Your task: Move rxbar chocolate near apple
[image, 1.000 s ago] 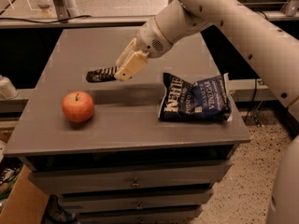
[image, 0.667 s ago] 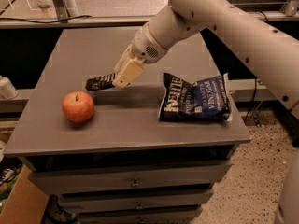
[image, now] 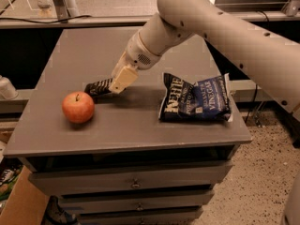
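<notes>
The rxbar chocolate [image: 97, 86], a flat black wrapper with pale lettering, juts out from the tip of the gripper [image: 116, 86] toward the side away from the arm. Its near end is caught between the pale fingers [image: 123, 78], which are closed on it in a pinch. Whether the free end touches the tabletop or hangs just above it cannot be told; a dark shadow lies under the bar and the fingers.

The apple [image: 78, 107], red-orange with a short dark stem, sits on the table below and beyond the bar's free end, close to it but apart from it, and nearer the table's front edge than the gripper is.

On the gripper's other side, under the sweep of the white arm [image: 211, 27], a dark blue Kettle chip bag [image: 197, 100] lies flat, well apart from the fingers and the bar.

All of this rests on a grey table [image: 93, 46], with drawers [image: 135, 184] stacked below its front edge. A brown cardboard box [image: 18, 205] stands on the floor at the table's corner, far below the gripper on the apple's side
</notes>
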Tool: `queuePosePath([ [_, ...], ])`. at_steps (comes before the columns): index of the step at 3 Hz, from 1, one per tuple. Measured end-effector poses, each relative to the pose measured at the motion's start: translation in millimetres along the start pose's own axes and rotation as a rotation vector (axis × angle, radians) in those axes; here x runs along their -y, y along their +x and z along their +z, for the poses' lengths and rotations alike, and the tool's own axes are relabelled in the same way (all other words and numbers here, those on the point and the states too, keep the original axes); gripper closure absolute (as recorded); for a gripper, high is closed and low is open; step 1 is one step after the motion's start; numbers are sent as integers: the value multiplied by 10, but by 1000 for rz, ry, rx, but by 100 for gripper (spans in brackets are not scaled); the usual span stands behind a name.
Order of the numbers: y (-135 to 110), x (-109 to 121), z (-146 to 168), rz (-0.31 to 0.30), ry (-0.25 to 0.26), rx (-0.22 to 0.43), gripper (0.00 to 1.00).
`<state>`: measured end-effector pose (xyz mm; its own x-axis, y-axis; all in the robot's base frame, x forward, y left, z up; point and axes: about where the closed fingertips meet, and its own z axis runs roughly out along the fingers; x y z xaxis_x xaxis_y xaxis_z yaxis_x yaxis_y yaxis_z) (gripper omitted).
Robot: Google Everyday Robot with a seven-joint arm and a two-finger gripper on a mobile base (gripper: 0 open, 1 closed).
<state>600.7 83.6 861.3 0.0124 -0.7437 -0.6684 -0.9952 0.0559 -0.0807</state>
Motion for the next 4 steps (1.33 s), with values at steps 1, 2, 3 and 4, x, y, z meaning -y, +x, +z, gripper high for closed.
queuePosePath([
  [1, 4, -57, 45, 0, 5, -9, 100],
  [2, -6, -112, 53, -5, -5, -10, 93],
  [3, -16, -136, 59, -8, -11, -12, 77],
  [4, -16, -143, 51, -13, -14, -17, 53],
])
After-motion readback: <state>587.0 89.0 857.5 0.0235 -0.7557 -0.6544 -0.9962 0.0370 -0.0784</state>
